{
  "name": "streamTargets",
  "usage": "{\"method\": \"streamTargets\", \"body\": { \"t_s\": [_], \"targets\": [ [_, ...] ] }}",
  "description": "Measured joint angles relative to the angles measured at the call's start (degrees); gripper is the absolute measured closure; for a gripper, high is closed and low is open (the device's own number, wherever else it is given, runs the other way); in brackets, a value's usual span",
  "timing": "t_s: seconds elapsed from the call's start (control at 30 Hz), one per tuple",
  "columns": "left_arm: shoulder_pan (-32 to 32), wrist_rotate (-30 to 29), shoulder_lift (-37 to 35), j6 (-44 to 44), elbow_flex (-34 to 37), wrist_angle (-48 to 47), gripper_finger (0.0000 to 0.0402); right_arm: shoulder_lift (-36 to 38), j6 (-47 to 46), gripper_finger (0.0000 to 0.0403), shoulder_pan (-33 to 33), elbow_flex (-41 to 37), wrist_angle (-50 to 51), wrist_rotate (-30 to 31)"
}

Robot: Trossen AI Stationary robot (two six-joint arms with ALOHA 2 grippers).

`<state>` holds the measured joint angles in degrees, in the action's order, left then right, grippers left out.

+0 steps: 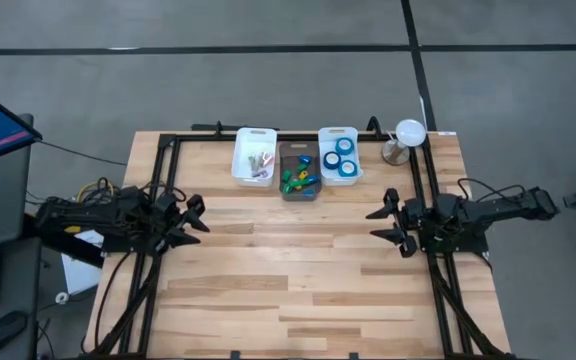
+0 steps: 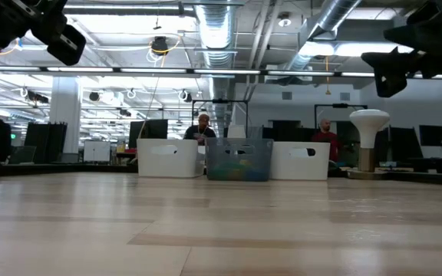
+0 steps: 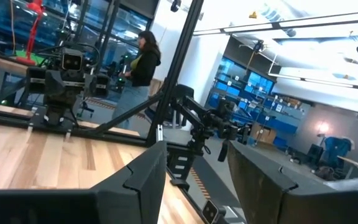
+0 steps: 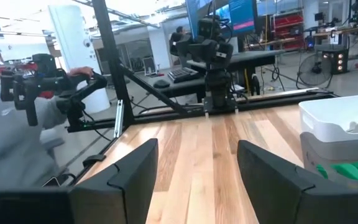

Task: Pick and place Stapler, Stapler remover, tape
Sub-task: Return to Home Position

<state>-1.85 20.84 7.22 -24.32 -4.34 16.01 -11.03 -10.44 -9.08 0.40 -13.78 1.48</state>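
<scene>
Wood table (image 1: 298,285), 3 bins along its far edge: we see the blue tape (image 1: 345,157) rolls in the right white bin (image 1: 338,130) and coloured staplers (image 1: 299,181) in the dark middle bin (image 1: 301,146). Left gripper (image 1: 198,215) & right gripper (image 1: 378,224) hang at opposite table sides, well apart from the bins, both w/ fingers spread.

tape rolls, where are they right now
High view: the blue tape rolls lie in the right-hand white bin at the table's far edge, between the dark bin and the white lamp.

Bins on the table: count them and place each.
3, in a row at the far edge: left white bin, middle dark bin, right white bin. None seems hidden.
</scene>
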Motion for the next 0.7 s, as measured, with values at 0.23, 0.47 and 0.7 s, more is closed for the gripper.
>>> {"method": "streamTargets", "body": {
  "t_s": [0.23, 0.47, 0.7],
  "targets": [
    [-0.02, 0.00, -0.04, 0.02, 0.00, 0.05, 0.0239, 0.00, -0.13, 0.0191, 0.00, -0.02, 0.00, 0.00],
    [-0.02, 0.00, -0.02, 0.02, 0.00, 0.47, 0.0239, 0.00, -0.13, 0.0191, 0.00, -0.04, 0.00, 0.00],
    [-0.02, 0.00, -0.02, 0.02, 0.00, 0.84, 0.0239, 0.00, -0.15, 0.0191, 0.00, -0.04, 0.02, 0.02]
  ]
}}
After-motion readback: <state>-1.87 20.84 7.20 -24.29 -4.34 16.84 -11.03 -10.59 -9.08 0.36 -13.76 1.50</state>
